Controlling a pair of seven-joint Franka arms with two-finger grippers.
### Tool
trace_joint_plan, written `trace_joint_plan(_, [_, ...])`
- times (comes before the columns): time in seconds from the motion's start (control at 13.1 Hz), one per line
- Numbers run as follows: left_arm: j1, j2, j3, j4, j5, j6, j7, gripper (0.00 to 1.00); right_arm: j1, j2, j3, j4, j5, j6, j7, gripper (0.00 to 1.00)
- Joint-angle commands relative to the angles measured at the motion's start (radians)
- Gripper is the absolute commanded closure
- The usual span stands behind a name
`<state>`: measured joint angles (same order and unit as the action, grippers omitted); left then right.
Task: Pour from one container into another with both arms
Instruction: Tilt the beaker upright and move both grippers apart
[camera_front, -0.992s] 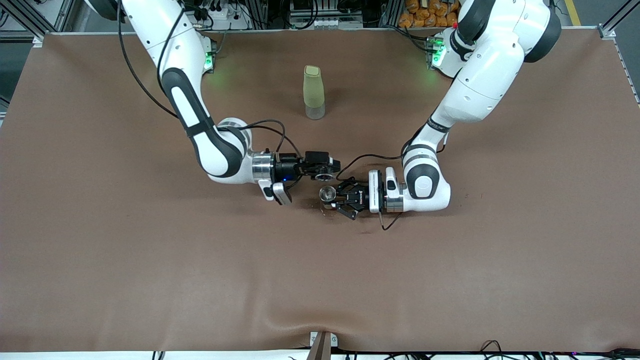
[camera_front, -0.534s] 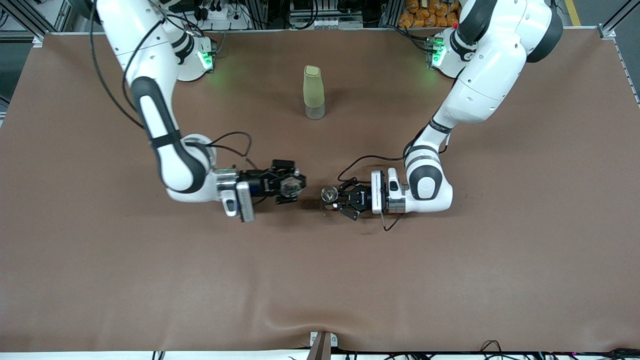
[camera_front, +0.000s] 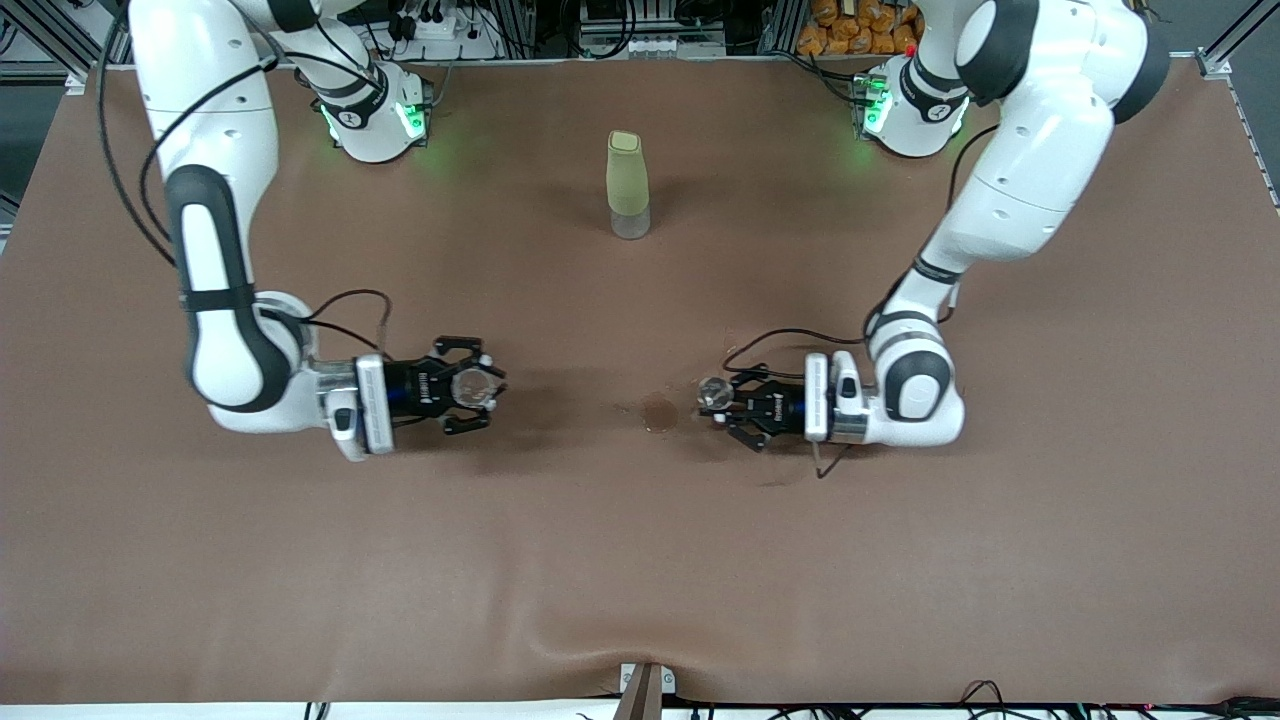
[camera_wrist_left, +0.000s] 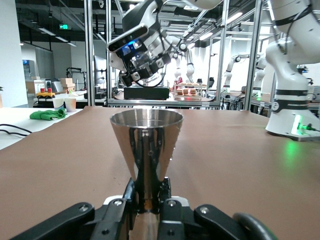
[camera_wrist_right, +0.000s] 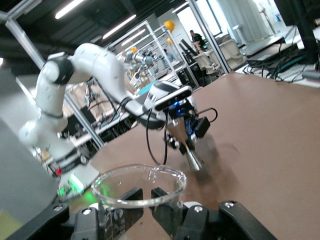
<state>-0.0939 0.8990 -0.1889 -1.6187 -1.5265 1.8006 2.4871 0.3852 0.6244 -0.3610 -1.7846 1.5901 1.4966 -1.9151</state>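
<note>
Moved: both arms have drawn apart since the earlier frames, each carrying its vessel toward its own end of the bench (camera_front: 640, 560).
Left claw (camera_front: 722, 402): clamped on a steel cup (camera_wrist_left: 146, 145), low over the bench's middle.
Right claw (camera_front: 478, 388): clamped on a clear glass cup (camera_wrist_right: 140, 187), still tilted.
Progress: pouring looks finished; setting down remains.
Surroundings: dark round stain (camera_front: 659, 412) between them; tall green bottle (camera_front: 627, 184) near the base edge, clear of both.

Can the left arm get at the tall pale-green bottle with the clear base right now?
Probably not as is: the left gripper is shut on a shiny conical metal cup. The path to the tall pale-green bottle looks free, but the cup must be put down first.
</note>
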Motion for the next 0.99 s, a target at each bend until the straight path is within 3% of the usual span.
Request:
trace_joint_plan(0.0, [0.083, -0.009, -0.004, -0.003, 0.101, -0.078, 0.010, 1.00, -0.067, -0.015, -0.018, -0.001, -0.094, -0.074, -0.122, 1.00])
trace_joint_plan(0.61, [0.350, 0.003, -0.004, 0.000, 0.386, -0.236, 0.016, 1.00, -0.310, 0.020, -0.022, -0.001, -0.335, -0.219, -0.563, 1.00])
trace_joint_plan(0.92, [0.473, 0.005, -0.003, 0.010, 0.541, -0.248, 0.000, 1.00, -0.380, 0.080, -0.022, -0.001, -0.375, -0.228, -0.734, 1.00])
